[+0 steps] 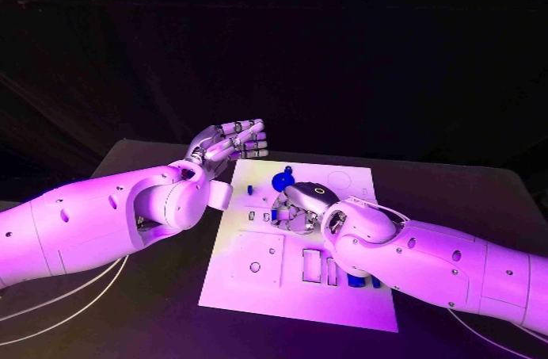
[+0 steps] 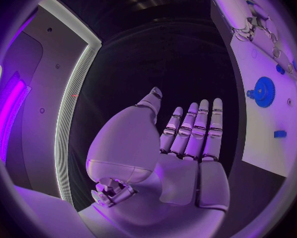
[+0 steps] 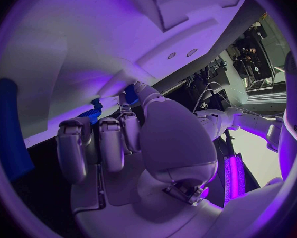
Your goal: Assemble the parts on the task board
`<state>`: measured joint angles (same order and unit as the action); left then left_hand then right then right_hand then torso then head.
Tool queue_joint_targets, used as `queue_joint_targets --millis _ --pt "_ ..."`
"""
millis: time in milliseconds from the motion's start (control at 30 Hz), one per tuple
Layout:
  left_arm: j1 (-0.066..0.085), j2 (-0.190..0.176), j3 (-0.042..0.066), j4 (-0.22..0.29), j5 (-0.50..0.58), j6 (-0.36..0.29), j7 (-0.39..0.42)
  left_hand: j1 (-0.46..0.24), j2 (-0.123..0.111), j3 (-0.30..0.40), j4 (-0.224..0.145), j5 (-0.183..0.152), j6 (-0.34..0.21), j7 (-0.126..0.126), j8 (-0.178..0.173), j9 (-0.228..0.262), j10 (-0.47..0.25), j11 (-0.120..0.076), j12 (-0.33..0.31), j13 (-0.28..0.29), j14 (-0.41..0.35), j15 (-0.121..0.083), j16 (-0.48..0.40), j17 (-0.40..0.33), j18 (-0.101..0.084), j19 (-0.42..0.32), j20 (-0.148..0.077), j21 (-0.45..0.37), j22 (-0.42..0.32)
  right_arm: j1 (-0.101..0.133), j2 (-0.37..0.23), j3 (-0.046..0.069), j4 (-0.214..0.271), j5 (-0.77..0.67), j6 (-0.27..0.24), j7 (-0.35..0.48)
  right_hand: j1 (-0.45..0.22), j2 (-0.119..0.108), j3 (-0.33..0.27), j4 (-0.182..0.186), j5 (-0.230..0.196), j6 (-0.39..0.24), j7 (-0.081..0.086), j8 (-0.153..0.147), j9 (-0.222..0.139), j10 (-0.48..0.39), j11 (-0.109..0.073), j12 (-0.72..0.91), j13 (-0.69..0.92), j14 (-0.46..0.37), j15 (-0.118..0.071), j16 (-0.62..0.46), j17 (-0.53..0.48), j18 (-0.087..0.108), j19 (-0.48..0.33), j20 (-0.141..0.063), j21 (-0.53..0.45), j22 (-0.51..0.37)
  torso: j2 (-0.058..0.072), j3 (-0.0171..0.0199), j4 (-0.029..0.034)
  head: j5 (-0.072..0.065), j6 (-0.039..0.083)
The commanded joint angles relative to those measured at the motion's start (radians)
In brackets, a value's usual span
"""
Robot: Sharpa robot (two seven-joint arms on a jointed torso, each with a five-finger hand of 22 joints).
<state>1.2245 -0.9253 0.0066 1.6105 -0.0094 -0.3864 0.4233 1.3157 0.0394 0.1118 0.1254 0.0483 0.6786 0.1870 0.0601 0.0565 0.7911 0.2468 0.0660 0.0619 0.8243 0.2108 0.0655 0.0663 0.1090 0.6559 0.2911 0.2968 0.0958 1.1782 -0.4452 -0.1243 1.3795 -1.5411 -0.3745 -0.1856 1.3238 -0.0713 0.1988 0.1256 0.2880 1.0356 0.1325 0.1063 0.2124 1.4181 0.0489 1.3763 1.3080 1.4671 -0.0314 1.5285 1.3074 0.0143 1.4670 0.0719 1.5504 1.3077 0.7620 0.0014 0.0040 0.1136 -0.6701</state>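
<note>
The white task board (image 1: 257, 252) lies in the middle of the table. A blue gear (image 1: 283, 181) sits near its far edge, also seen as the gear (image 2: 262, 92) in the left wrist view, with a small blue part (image 1: 250, 189) beside it. My right hand (image 1: 297, 208) is bent down over the board's middle, just in front of the gear. In the right wrist view its thumb and a finger (image 3: 127, 111) have a small blue part (image 3: 130, 95) near their tips. My left hand (image 1: 234, 145) hovers flat and open, holding nothing, above the board's far left corner.
More blue parts (image 1: 359, 281) lie at the board's near right, partly under my right forearm. A long blue piece (image 3: 10, 127) shows at the rim of the right wrist view. Several slots and recesses (image 1: 310, 264) mark the board's near half.
</note>
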Motion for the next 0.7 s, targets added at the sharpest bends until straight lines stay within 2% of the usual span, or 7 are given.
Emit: queue_joint_targets --millis 33,467,533,600,700 --pt "0.0 0.001 0.0 0.003 0.0 0.017 0.006 -0.006 0.002 -0.004 -0.001 0.003 0.002 0.104 -0.002 0.001 0.003 -0.001 0.0 0.001 0.004 0.0 0.003 0.001 -0.006 -0.004 -0.001 0.001 -0.001 -0.001 0.001 0.0 0.0 -0.01 0.011 -0.013 -0.004 -0.009 0.003 0.001 -0.006 -0.009 0.002 -0.007 -0.002 -0.009 0.001 -0.006 0.09 0.086 0.009 -0.006 0.19 -0.007 0.085 0.01 -0.007 0.245 0.0 0.0004 0.0003 0.0 -0.001" --pt "0.0 0.001 0.0 0.003 0.0 0.018 0.003 -0.006 0.002 -0.004 -0.001 0.003 0.002 0.104 -0.002 0.001 0.002 -0.001 0.0 0.001 0.004 0.0 0.003 0.001 -0.006 -0.004 -0.001 0.001 -0.001 -0.001 0.001 0.0 0.002 -0.002 -0.002 -0.012 -0.021 -0.027 -0.005 0.005 -0.027 -0.033 0.013 -0.02 -0.008 -0.022 0.013 -0.018 0.08 0.085 0.02 -0.008 0.186 -0.005 0.079 0.021 -0.015 0.239 0.0 0.0003 0.0001 0.001 -0.001" --pt "0.0 0.0 0.0 0.003 0.0 0.018 0.003 -0.006 0.002 -0.004 -0.001 0.003 0.002 0.104 -0.002 0.001 0.002 -0.001 0.0 0.001 0.004 0.0 0.003 0.001 -0.006 -0.004 -0.001 0.001 -0.001 -0.001 0.001 0.0 0.002 -0.001 -0.006 -0.009 -0.029 -0.034 -0.011 0.007 -0.05 -0.049 0.017 -0.028 -0.011 -0.03 0.017 -0.026 0.073 0.084 0.024 -0.009 0.185 -0.004 0.076 0.025 -0.019 0.237 0.0 0.0002 -0.0001 0.0 -0.001" --pt "0.0 0.001 0.0 0.003 0.0 0.018 0.003 -0.006 0.002 -0.004 -0.001 0.003 0.002 0.104 -0.002 0.001 0.002 -0.001 0.0 0.001 0.004 0.0 0.003 0.001 -0.006 -0.004 -0.001 0.001 -0.001 -0.001 0.001 0.0 0.002 0.0 -0.01 -0.007 -0.039 -0.045 -0.023 0.012 -0.091 -0.07 0.023 -0.037 -0.015 -0.042 0.022 -0.037 0.062 0.084 0.028 -0.011 0.184 -0.002 0.073 0.03 -0.024 0.234 0.0 0.0001 0.0002 0.0 0.0" --pt "0.0 0.0 0.0 0.003 0.0 0.019 0.003 -0.006 0.003 -0.003 -0.002 0.003 0.001 0.104 -0.002 0.001 0.001 -0.001 -0.001 0.001 0.004 0.0 0.003 0.001 -0.005 -0.004 -0.001 0.001 -0.001 -0.001 0.0 0.0 0.003 0.001 -0.016 -0.005 -0.044 -0.056 -0.034 0.016 -0.119 -0.092 0.028 -0.043 -0.019 -0.056 0.028 -0.051 0.049 0.083 0.033 -0.011 0.183 -0.001 0.069 0.035 -0.03 0.231 0.0 -0.0001 0.0001 -0.001 0.0"
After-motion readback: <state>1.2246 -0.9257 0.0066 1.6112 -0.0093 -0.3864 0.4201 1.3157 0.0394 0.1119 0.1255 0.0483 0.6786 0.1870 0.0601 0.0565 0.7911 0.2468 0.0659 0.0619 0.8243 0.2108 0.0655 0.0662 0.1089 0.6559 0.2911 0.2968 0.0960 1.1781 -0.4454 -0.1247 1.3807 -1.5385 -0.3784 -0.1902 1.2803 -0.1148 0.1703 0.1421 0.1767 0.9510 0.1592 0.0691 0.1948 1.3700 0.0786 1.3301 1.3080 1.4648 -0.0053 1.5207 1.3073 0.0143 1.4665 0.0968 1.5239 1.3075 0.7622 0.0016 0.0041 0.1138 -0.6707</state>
